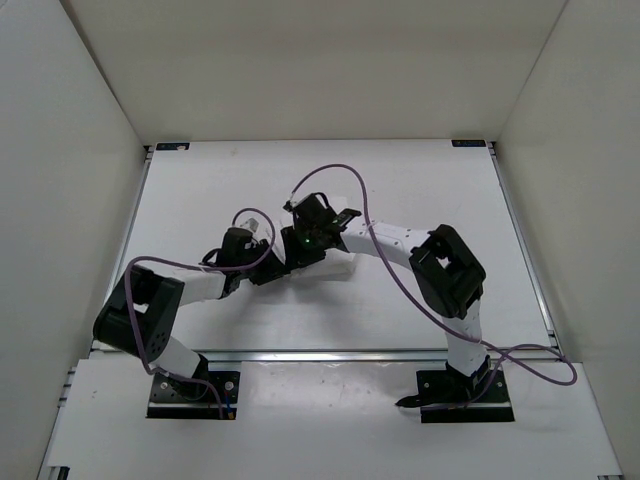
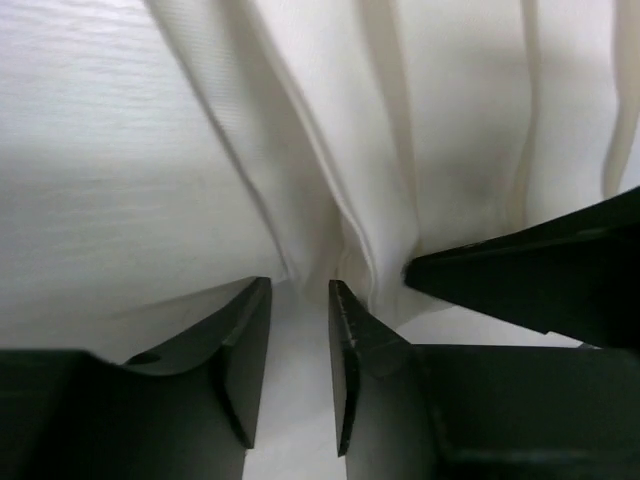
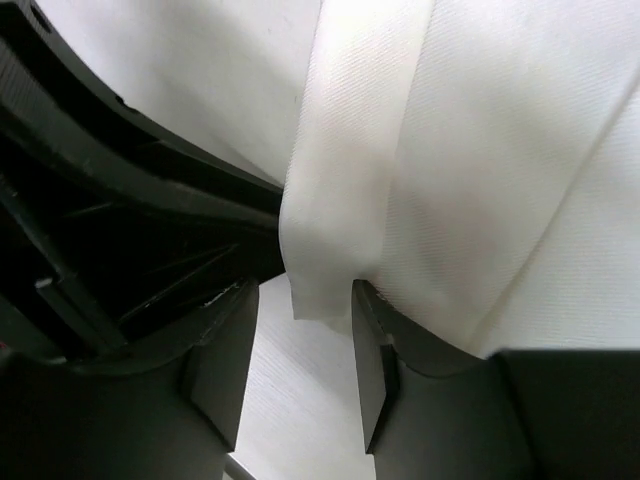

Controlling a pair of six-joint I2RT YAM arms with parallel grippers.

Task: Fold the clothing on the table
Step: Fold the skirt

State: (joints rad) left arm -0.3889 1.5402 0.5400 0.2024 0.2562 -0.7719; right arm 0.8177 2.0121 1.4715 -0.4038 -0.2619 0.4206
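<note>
**Both arms meet over the bunched garment at mid-desk**

From above, the thin white pleated fabric garment (image 1: 340, 268) lies as a small bundle near the middle of the flat white desk with metal edge rails (image 1: 200, 200). It is largely covered by the wrists of the left arm (image 1: 140, 310) and right arm (image 1: 450, 270), and only a pale strip shows to their right. That view does not reveal how either set of fingers stands.

The wrist cameras do. The black left fingers (image 2: 255, 310) are spread by a narrow gap, with their tips low at the garment's edge. A raised fold runs to one tip, but nothing is pinched between them, and more of the cloth lies to the left. A black finger from the other arm juts in at the right of this view, its tip at the cloth.

The black right fingers (image 3: 235, 320) are parted too. A hanging corner of a folded band sits at the mouth of the gap, touching one tip and clear of the other. The left arm's dark housing fills the left side of that view.

The left arm has its elbow folded out toward the left rail, with the forearm reaching up and right. The right arm has its elbow raised at the right and its forearm sweeping left. The two wrists nearly touch over the cloth.
</note>
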